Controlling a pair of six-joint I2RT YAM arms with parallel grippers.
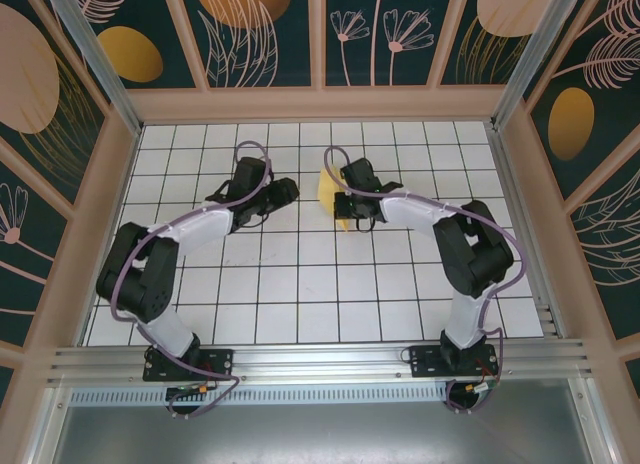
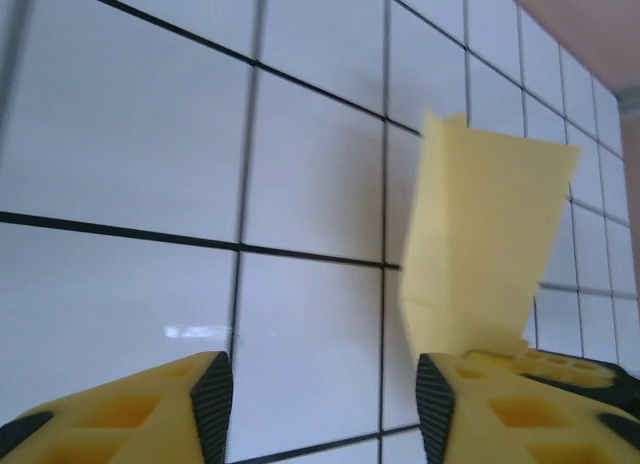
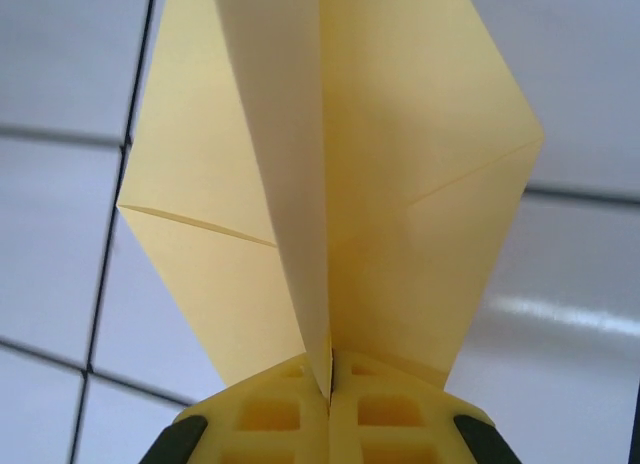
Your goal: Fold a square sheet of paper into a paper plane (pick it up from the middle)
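Half-folded yellow paper (image 3: 400, 174) pinched in the right tool (image 3: 328, 384)
Thin and pale yellow, it is creased along a centre ridge, with a flap spreading to each side into an angled corner and a slanting crease across each flap; it fans out from the right tool, whose fingers press together on its lower edge at the ridge. The left tool (image 2: 325, 394) sits just beside the right tool, fingers spread with nothing between them, and the white gridded surface (image 1: 300, 284) lies beneath

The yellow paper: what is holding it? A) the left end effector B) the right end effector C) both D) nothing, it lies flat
B: the right end effector is shut on the yellow paper, which stands up from it; the left end effector is open, holding nothing.
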